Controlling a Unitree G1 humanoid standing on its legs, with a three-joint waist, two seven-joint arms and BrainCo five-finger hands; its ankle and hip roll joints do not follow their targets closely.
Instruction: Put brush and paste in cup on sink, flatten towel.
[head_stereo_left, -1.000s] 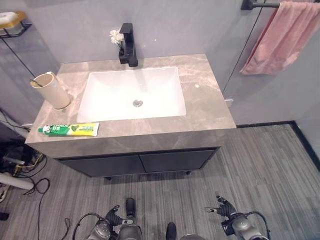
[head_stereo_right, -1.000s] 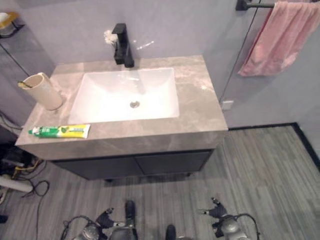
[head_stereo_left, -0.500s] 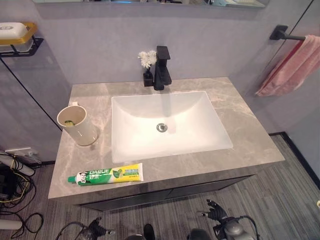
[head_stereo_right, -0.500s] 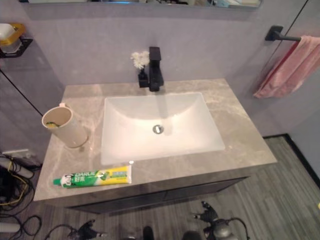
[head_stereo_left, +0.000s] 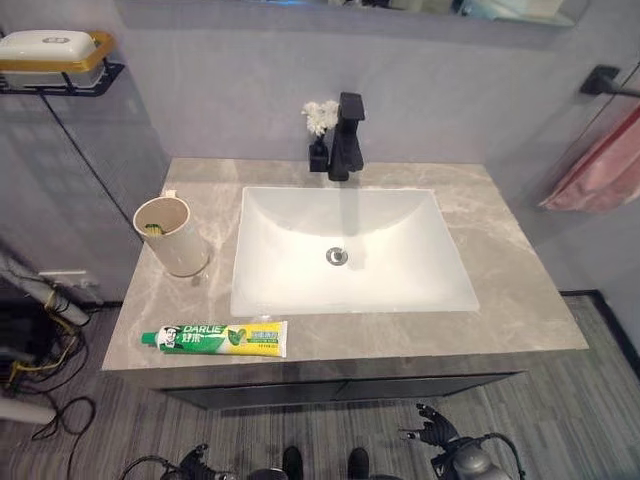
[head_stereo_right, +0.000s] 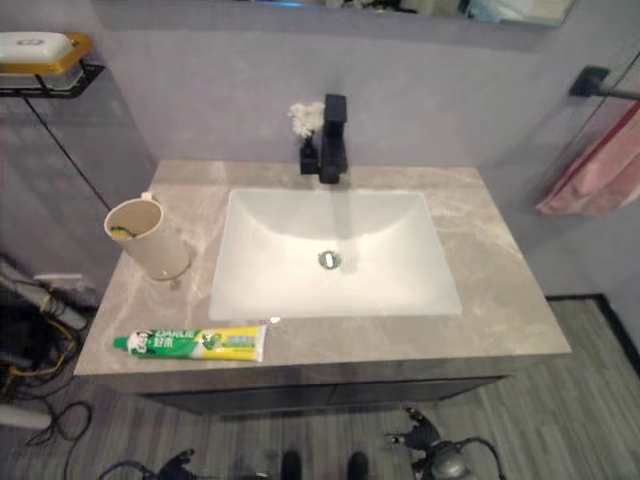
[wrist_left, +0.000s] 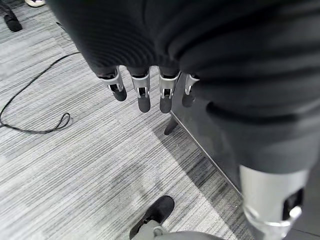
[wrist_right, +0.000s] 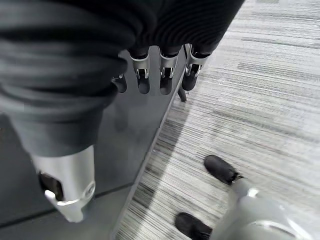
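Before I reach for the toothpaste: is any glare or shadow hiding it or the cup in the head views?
Left eye view: the toothpaste tube is evenly lit with no glare; the cup throws a soft shadow at its base, and its inside is dim. Right eye view: one small glint on the sink basin at its front rim, clear of the tube.

- Tabletop (head_stereo_left: 520, 290) right of the basin (head_stereo_left: 350, 250) lies bare.
- Cup (head_stereo_left: 172, 236) and paste (head_stereo_left: 215, 338) occupy the left side.
- Tap (head_stereo_left: 347, 150) stands behind the basin.
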